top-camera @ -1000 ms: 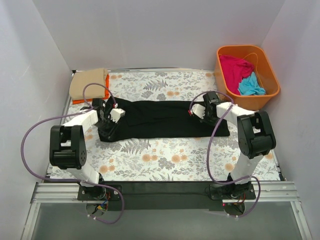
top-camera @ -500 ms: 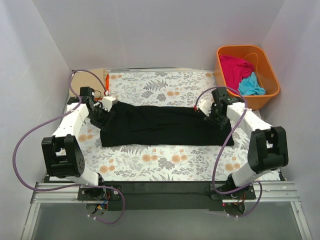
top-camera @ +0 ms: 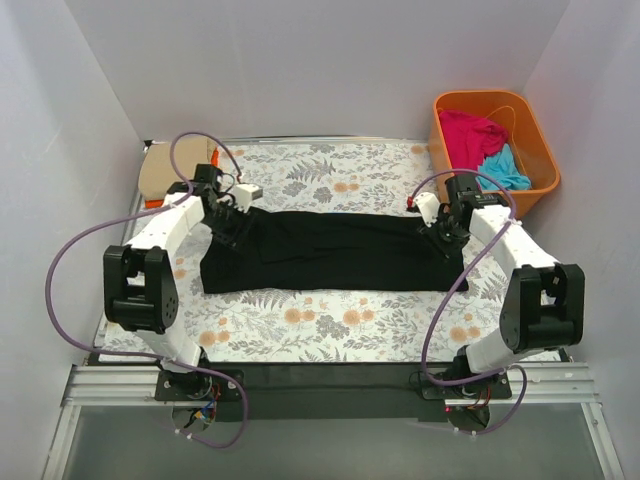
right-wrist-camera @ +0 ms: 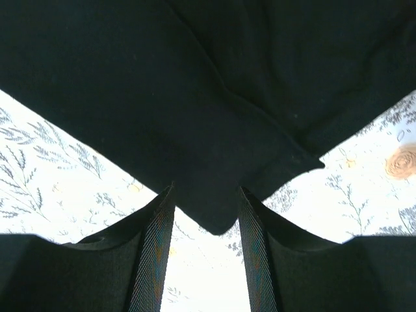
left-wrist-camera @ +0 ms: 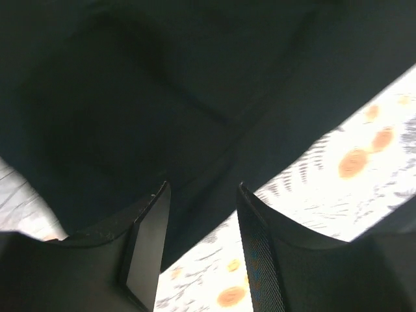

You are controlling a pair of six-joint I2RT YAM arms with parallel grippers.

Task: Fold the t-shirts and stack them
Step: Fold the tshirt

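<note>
The left tool (left-wrist-camera: 201, 192) hangs with its two fingers apart and nothing pinched between them. Through the gap shows the edge of the plain black cloth t-shirt (top-camera: 330, 250), with the floral-patterned sheet (top-camera: 330, 330) under it. The right tool (right-wrist-camera: 205, 190) is likewise spread, and a pointed corner of the same shirt lies in its gap without being clamped. From above, the left tool sits over the shirt's far left corner and the right tool over its far right end. The shirt lies flat across the middle of the sheet as a long dark band, its long axis running left to right, parallel to the sheet's near edge. Which end is neck and which is hem I cannot tell. The likely trouble from here is that the right tool would catch only the tip of that corner, which could slip out on a lift. The left might take just the top layer, so the band opens or skews. Either might also nip the sheet beneath and drag it along.
</note>
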